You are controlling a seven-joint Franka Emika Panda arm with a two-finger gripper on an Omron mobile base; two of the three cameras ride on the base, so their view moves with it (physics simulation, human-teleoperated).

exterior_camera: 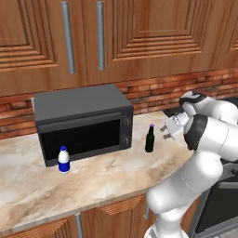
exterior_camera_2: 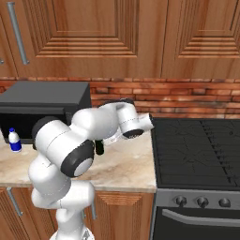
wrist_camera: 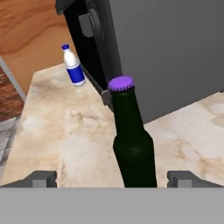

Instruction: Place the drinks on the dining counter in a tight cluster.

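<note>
On the beige marble-patterned bench (exterior_camera: 97, 181) beneath the wooden upper cabinets (exterior_camera: 139, 37), two drinks are being shown well apart. At the left, the small white-and-blue bottle (exterior_camera: 63, 160) is standing before the black microwave (exterior_camera: 83, 123). Further right, the small dark bottle with a purple cap (exterior_camera: 149, 138) is standing upright just beside the microwave's right end. Right of it, the gripper (exterior_camera: 164, 131) is being held level with this bottle, its fingers (wrist_camera: 41, 178) spread wide to either side of the glass and nothing clamped. Judging from this, nothing is yet being carried; the first pick-up is only being lined up, and all clustering remains.
</note>
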